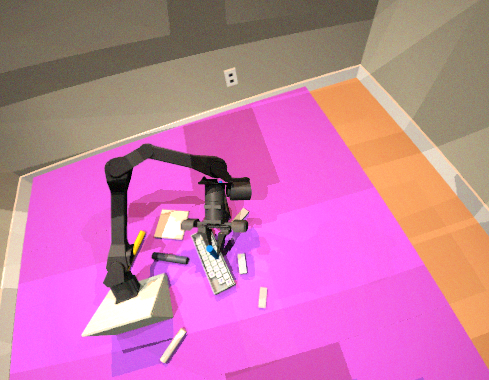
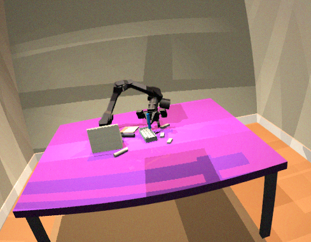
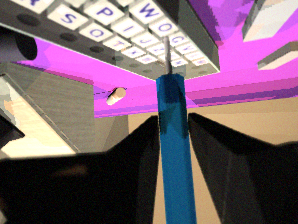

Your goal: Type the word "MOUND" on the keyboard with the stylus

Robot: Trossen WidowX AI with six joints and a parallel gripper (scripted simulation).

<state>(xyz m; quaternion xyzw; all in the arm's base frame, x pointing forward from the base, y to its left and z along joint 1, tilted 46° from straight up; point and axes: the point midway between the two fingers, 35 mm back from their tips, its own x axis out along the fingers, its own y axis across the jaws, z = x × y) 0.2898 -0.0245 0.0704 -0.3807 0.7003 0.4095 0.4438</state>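
The pale keyboard (image 1: 216, 272) (image 2: 148, 135) (image 3: 65, 37) lies on the magenta table, with white lettered keys. My gripper (image 1: 216, 245) (image 2: 151, 121) (image 3: 173, 121) is shut on the blue stylus (image 1: 212, 251) (image 2: 149, 120) (image 3: 175, 160) and stands over the keyboard. The stylus points down, its thin grey tip at the near edge of the O key (image 3: 164, 26) in the wrist view, close to the G key. Whether the tip touches or presses a key cannot be told. The tip hides part of the keys behind it. The M, U, N and D keys cannot be made out.
A cream slanted box (image 1: 126, 315) (image 2: 105, 138) stands left of the keyboard, with a black cylinder (image 1: 170, 258) (image 2: 128, 135), a notebook (image 1: 173, 227) and a yellow marker (image 1: 139, 241) nearby. Several small pale blocks lie right of the keyboard. A white cylinder (image 1: 173, 345) (image 2: 121, 152) (image 3: 116, 95) lies near the box.
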